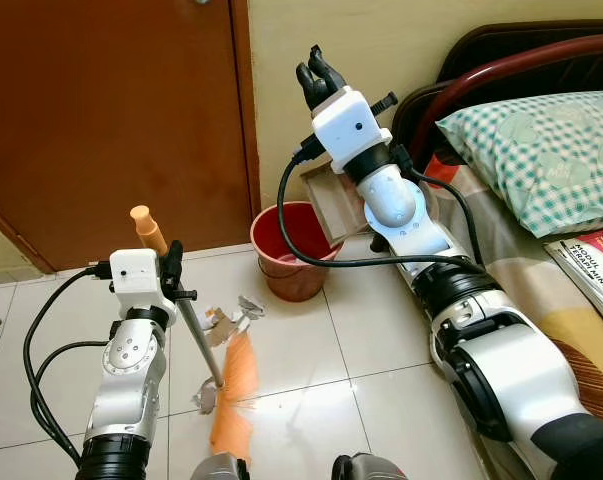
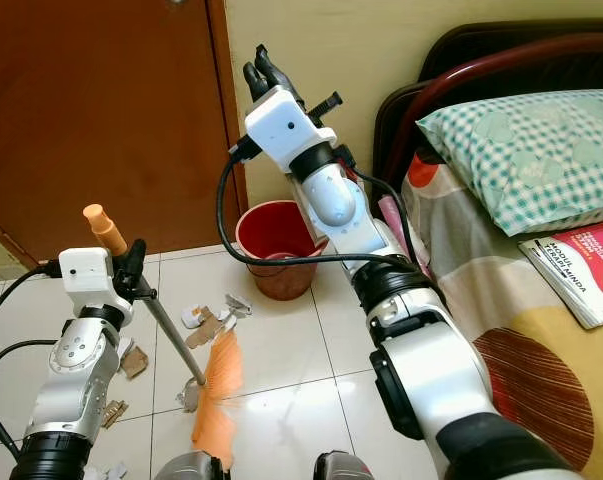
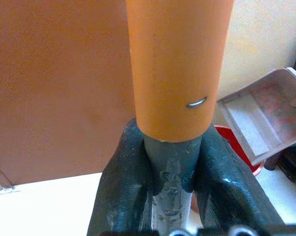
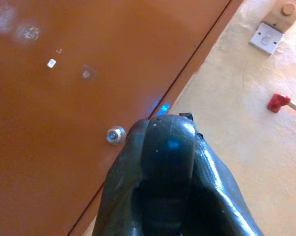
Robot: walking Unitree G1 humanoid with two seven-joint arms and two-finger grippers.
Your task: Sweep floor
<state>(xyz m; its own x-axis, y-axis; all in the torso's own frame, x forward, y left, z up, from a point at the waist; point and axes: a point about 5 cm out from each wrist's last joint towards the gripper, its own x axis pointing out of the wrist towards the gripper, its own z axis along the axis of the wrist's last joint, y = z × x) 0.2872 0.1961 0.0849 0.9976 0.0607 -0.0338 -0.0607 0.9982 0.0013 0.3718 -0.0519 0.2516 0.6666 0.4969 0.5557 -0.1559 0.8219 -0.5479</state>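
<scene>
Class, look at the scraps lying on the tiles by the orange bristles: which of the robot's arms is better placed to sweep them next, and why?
The left. Its left gripper is shut on the broom handle, with the orange bristles on the floor beside the paper scraps. The right gripper is raised high, holding the dustpan above the red bucket.

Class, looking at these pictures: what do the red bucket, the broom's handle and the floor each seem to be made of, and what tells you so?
Red bucket: likely plastic, smooth with a dull sheen.
Broom handle: grey metal tube, scuffed, under an orange, probably plastic, sleeve; the left claw grips it.
Floor: glossy pale ceramic tiles with visible grout lines and glare.
</scene>
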